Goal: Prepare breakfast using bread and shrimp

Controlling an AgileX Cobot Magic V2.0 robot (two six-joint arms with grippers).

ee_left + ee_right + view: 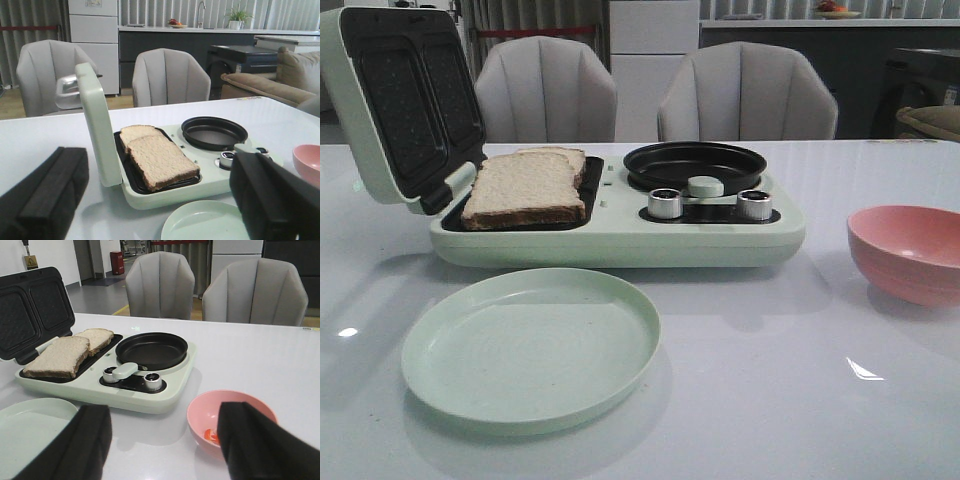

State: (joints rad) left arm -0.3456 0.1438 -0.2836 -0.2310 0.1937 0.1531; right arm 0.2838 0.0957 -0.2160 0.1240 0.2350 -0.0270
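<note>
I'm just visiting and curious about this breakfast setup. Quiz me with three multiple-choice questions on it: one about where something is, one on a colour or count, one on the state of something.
1. Where does the bread lie?
A. on the green plate
B. on the breakfast maker's open sandwich tray
C. in the pink bowl

2. How many bread slices are there?
A. one
B. two
C. four

3. What state is the sandwich lid in?
A. shut over the bread
B. raised open
C. taken off and lying on the table

Answers:
1. B, both slices rest on the dark tray; the green plate holds nothing.
2. B, the left wrist view shows two overlapping slices.
3. B, the lid stands up at the left side of the tray, its dark inner plates showing.
</note>
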